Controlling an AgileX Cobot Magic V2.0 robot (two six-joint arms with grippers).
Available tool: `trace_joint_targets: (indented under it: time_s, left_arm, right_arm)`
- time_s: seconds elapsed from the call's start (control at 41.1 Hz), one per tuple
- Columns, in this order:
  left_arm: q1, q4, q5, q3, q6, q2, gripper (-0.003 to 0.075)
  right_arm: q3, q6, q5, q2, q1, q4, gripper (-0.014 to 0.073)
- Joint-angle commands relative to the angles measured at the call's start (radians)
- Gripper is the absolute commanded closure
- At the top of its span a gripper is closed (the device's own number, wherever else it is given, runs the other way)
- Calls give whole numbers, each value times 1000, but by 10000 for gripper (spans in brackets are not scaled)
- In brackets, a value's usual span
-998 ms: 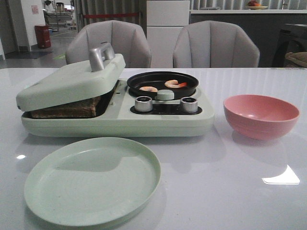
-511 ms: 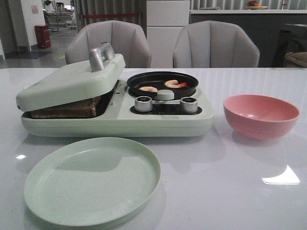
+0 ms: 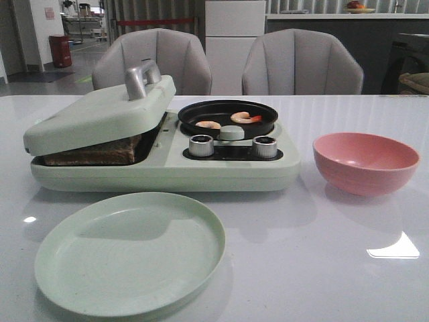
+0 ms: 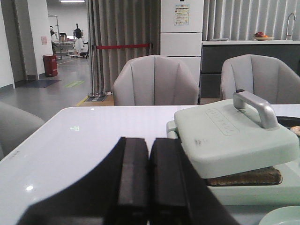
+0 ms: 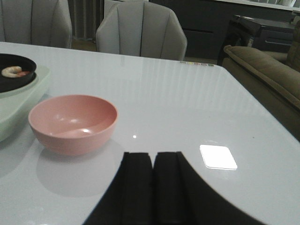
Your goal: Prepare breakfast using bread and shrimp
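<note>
Bread (image 3: pixel 94 153) lies in the pale green breakfast maker (image 3: pixel 161 171), its dark crust showing under the half-lowered lid (image 3: pixel 100 121); the left wrist view shows the same bread (image 4: pixel 246 176) under the lid (image 4: pixel 234 138). Two shrimp (image 3: pixel 208 125) (image 3: pixel 245 117) rest in the black pan (image 3: pixel 228 114) on the maker's right half. One shrimp (image 5: pixel 11 71) also shows in the right wrist view. My left gripper (image 4: pixel 149 140) is shut and empty, left of the maker. My right gripper (image 5: pixel 153 154) is shut and empty, right of the pink bowl. Neither gripper shows in the front view.
An empty pale green plate (image 3: pixel 131 251) sits in front of the maker. An empty pink bowl (image 3: pixel 365 162) (image 5: pixel 72 123) stands to the maker's right. Two knobs (image 3: pixel 201 145) (image 3: pixel 265 146) face forward. Two grey chairs (image 3: pixel 301 64) stand behind the table.
</note>
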Motion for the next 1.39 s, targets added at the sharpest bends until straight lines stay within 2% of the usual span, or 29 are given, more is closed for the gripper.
trace_joint_targets:
  time_s: [0.0, 0.146, 0.779, 1.364]
  left_arm:
    - [-8, -8, -83, 32, 0, -22, 617]
    - [-8, -8, -83, 32, 0, -22, 617]
    - [-8, -8, -83, 32, 0, -22, 617]
    - [-8, -8, -83, 32, 0, -22, 617]
  right_arm:
    - [-3, -9, -129, -20, -3, 11, 579]
    - [-3, -9, -139, -20, -3, 68, 579]
    - [-3, -9, -204, -20, 30, 95, 579]
    - [-3, -9, -204, -20, 28, 116, 579]
